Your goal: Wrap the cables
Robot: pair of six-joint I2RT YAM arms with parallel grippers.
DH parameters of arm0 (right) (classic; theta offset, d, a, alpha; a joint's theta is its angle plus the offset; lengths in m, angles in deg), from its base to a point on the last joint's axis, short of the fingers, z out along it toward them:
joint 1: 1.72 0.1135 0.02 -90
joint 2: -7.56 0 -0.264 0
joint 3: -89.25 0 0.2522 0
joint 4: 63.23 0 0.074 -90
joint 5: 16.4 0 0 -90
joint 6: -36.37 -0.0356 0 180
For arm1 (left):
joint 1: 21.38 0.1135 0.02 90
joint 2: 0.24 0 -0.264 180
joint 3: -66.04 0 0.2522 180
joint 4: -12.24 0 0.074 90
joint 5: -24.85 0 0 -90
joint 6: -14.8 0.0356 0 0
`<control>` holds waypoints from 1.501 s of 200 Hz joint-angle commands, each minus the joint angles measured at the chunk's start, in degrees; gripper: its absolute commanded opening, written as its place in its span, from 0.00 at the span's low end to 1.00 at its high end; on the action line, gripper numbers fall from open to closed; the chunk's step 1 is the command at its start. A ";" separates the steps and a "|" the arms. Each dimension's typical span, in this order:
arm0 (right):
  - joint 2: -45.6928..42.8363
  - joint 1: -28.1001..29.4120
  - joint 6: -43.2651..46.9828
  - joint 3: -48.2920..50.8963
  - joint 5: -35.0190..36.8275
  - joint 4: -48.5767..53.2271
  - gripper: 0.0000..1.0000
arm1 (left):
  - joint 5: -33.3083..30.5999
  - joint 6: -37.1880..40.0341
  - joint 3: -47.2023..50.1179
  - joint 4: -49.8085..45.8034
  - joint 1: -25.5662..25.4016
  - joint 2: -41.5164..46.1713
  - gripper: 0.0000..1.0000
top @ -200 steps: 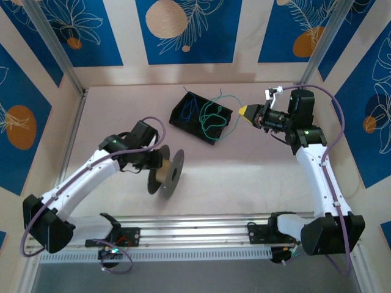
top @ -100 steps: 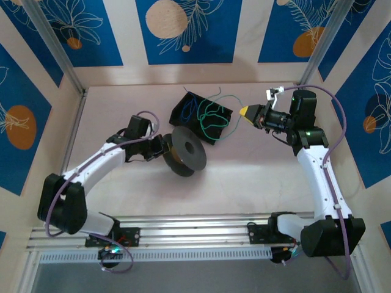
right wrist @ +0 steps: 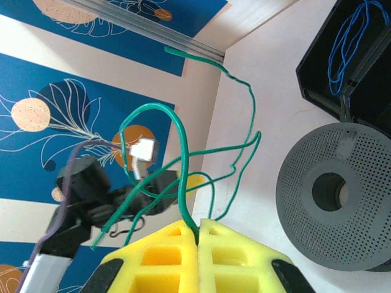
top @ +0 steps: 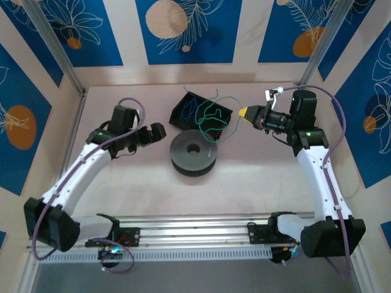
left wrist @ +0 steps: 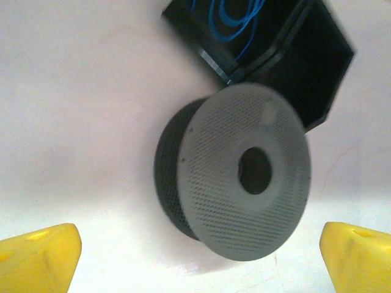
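Spool down, green cable ready to wind.
Your left fingers (left wrist: pixel 36 256) were spread wide, with the spool (left wrist: pixel 226 201) lying flat just ahead of them. Your right fingers (right wrist: pixel 165 256) pinched the green cable (right wrist: pixel 154 105). Next, I think, you had to bring it to the spool's middle.

Likely a robot lab test cell, pale table (top: pixel 244 180), aluminium frame posts (top: pixel 58 54), blue floral wall panels (top: pixel 208 36)

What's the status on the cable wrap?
Left gripper open, empty. Right gripper shut on green cable. Blue cable in tray. Spool flat by tray.
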 commanded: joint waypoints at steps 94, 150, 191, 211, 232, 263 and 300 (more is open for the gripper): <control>0.93 5.25 6.26 -5.35 -1.89 7.52 0.00 | 8.10 13.64 -26.70 -2.18 -20.51 -7.52 0.85; 1.63 6.14 8.71 -6.20 -1.37 9.51 0.00 | 4.55 14.16 -29.02 -4.22 -22.27 -12.74 0.07; 2.83 5.38 13.94 -8.25 0.67 15.40 0.00 | 2.48 11.58 -30.54 -4.59 -22.21 -13.74 0.00; 3.03 4.79 17.52 -10.33 5.29 21.11 0.16 | 2.01 7.68 -30.69 -3.68 -21.58 -13.75 0.00; 0.36 5.00 18.92 -12.16 10.08 24.46 0.62 | 0.91 2.97 -30.42 -2.42 -21.11 -13.81 0.00; -7.66 8.08 17.62 -12.47 11.21 21.98 0.75 | 0.50 -3.49 -29.01 1.60 -21.08 -13.62 0.00; -15.35 16.94 10.63 -4.01 7.20 9.89 0.45 | 0.12 -10.72 -26.46 7.10 -20.94 -12.87 0.00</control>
